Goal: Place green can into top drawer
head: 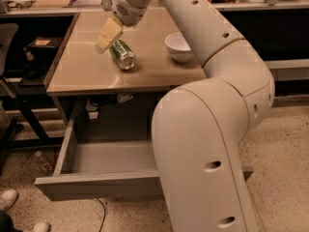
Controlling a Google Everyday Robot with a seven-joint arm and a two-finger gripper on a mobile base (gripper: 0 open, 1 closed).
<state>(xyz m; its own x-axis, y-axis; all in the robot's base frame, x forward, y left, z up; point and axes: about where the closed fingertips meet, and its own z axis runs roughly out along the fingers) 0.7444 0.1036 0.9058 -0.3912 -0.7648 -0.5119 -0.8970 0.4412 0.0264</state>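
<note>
The green can [122, 55] lies on its side on the tan table [82, 74], its silver end facing the front. My gripper [108, 37] reaches down from above and sits right at the can's upper left end, against or just over it. The top drawer [96, 185] stands pulled out under the table. Its grey inside shows bare on the left, and its right part is hidden behind my arm.
A white bowl [179, 46] stands on the table to the right of the can. My large white arm [212, 144] fills the right foreground. A dark chair [7, 47] and black shelving stand left of the table, and a plastic bottle [43, 161] lies on the floor.
</note>
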